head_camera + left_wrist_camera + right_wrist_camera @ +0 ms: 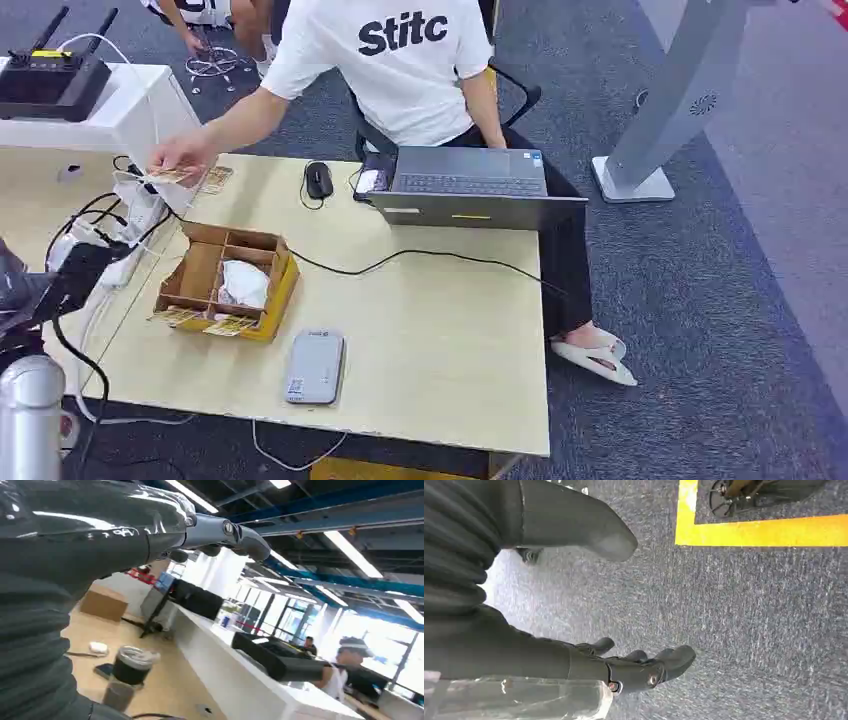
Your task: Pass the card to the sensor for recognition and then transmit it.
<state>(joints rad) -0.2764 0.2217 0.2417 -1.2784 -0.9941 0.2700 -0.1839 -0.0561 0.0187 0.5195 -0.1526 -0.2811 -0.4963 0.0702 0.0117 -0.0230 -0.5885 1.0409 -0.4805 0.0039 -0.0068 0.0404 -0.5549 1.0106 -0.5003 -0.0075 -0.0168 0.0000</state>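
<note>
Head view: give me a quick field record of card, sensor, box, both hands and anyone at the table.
card: held by a person's hand at the table's far left edge, more cards beside it
sensor: grey flat unit near the table's front edge, nothing on it
box: cardboard, divided, white item in one compartment, cards along its near edge
left hand: raised, holds nothing
right hand: hanging over carpet, fingers apart, holds nothing
person: seated behind laptop, reaching left

Silver arm (30,415), grey ribbed covers, dark fingers (644,667), black cables.
</note>
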